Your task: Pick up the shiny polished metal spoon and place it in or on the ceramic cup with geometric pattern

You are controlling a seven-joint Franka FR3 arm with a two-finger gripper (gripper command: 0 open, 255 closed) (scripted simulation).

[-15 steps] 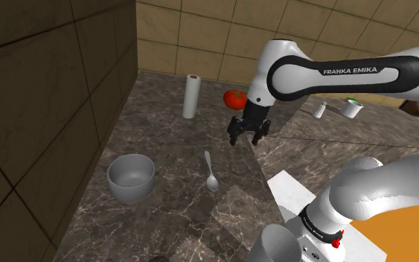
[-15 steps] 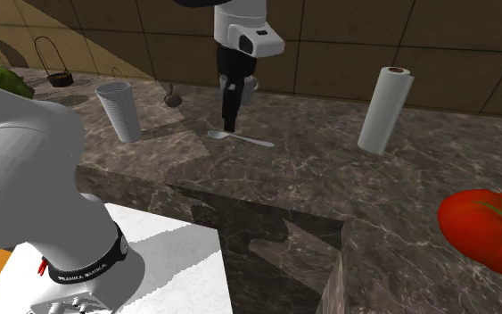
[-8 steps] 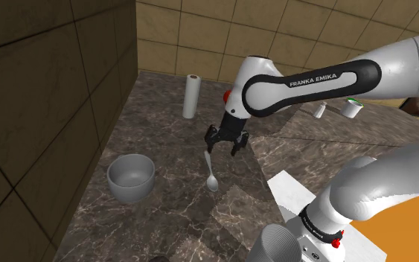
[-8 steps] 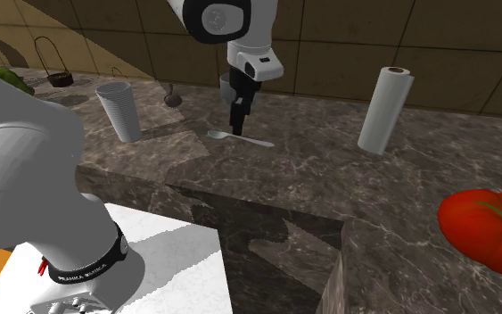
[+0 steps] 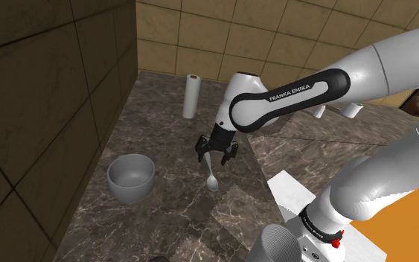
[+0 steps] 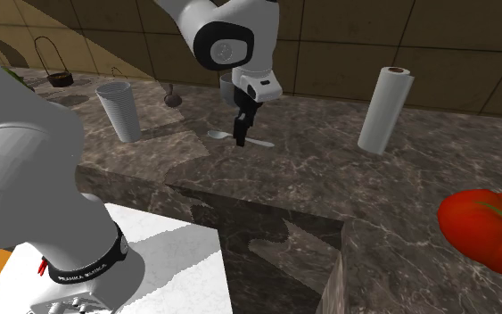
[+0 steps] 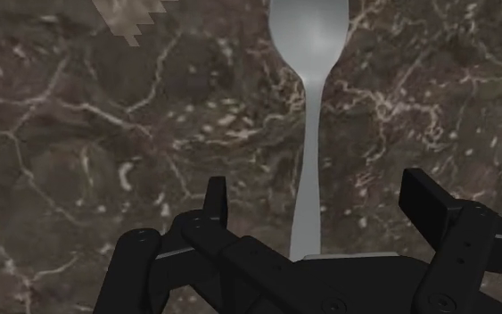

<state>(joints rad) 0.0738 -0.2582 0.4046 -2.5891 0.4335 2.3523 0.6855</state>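
Standing nearest in the shoulder view is the cup [image 5: 277,245]. It is grey with thin lines down its side, and it sits at about 5 o'clock from the spoon [image 5: 210,174], well apart from it.

The spoon lies flat on the dark stone counter [image 5: 163,216]. Its round end is at 6 o'clock and its thin handle points to 12 o'clock. The claw [image 5: 216,154] hangs right over the handle end. Its two black fingers [image 7: 215,198] are spread wide, one on each side of the handle. They do not touch it, so nothing is held yet. The handle runs about down the middle between them.

The spoon looks hard and stiff, so I think it will not bend. It is thin, light and smooth, so I think it can slip or spin when squeezed. It lies very low on the stone, so the fingers must go down almost to the counter to catch it. I think a good place to pinch is the handle, a bit closer to the round end, so the round end does not tip down. The cup is tall and thin, so it could fall over if bumped.

At 9 o'clock from the spoon sits a grey bowl [image 5: 131,177], well apart. Farthest back, at 12 o'clock, a white paper roll [image 5: 192,97] stands upright.
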